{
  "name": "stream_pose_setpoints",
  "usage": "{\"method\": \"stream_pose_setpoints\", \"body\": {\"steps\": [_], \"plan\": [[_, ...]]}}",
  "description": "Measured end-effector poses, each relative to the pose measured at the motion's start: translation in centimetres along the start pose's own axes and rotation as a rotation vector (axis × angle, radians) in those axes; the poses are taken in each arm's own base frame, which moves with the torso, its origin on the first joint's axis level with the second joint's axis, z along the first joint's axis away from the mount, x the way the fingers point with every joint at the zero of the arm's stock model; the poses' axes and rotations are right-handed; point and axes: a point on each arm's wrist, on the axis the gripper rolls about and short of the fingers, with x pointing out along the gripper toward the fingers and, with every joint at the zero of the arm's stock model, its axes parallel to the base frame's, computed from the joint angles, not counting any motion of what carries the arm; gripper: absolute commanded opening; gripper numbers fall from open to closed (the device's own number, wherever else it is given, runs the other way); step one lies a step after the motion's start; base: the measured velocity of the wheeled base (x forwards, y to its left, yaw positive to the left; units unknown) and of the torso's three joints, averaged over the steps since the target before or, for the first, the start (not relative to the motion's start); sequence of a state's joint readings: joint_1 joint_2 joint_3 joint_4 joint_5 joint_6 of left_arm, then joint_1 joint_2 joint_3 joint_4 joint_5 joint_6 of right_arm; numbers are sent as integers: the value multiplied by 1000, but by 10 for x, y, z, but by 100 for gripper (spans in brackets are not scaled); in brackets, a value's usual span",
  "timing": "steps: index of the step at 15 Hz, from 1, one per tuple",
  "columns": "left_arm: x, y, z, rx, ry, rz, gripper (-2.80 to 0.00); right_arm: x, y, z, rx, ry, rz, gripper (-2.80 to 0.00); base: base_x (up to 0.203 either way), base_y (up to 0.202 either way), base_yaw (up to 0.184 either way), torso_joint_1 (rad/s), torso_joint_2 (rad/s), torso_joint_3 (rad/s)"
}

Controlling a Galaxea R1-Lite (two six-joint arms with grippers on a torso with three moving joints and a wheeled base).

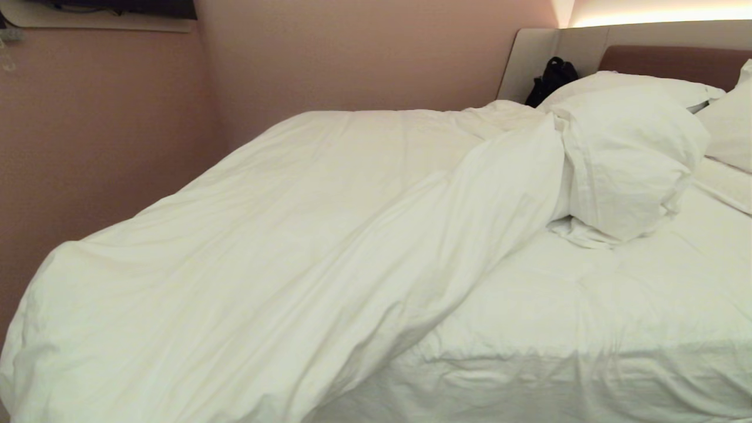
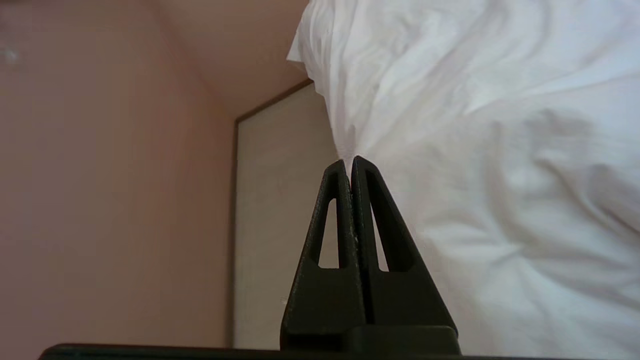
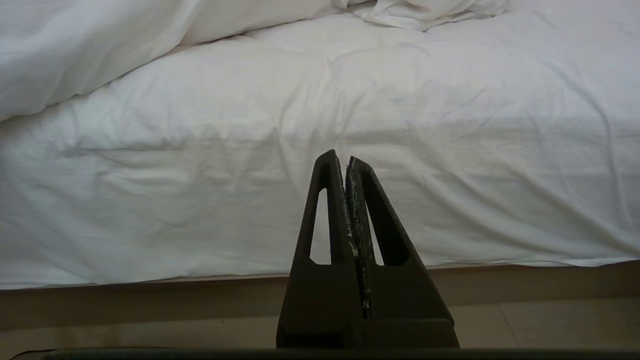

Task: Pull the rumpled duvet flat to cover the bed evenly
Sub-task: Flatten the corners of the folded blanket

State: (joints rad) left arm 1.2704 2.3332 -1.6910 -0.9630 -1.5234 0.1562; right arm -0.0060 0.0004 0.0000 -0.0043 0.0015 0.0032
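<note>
Bedroom, hotel-style. Evidence: low wide bed with white-sheeted mattress (image 1: 587, 305); large puffy white cotton duvet (image 1: 282, 247) rumpled across it; plump white rectangular pillows (image 1: 631, 153) at the head; brown padded headboard (image 1: 675, 61) in a beige surround; plain pinkish-beige walls (image 1: 352, 53); warm strip lighting (image 1: 658, 13) above the headboard; pale tiled floor (image 3: 550, 325) beside the bed base.

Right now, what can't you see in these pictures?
- Head view: neither gripper shows; both sit outside the picture.
- Head view: the black thing by the headboard is half hidden behind a pillow.
- Left wrist view: whether the shut left gripper pinches the duvet; its tips block that spot.
</note>
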Motion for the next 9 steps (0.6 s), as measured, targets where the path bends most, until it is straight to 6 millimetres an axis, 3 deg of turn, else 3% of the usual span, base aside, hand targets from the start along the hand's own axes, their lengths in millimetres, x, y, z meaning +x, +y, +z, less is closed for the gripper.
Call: {"method": "stream_pose_setpoints", "body": {"steps": [3, 5, 9], "plan": [[5, 21, 2, 32, -10, -7, -280, 0, 0, 0, 0, 0, 0, -280, 0, 0, 0, 0, 0, 0], [13, 20, -16, -73, -15, -21, -280, 0, 0, 0, 0, 0, 0, -280, 0, 0, 0, 0, 0, 0], [18, 18, -31, -143, -16, -31, -280, 0, 0, 0, 0, 0, 0, -280, 0, 0, 0, 0, 0, 0]]}}
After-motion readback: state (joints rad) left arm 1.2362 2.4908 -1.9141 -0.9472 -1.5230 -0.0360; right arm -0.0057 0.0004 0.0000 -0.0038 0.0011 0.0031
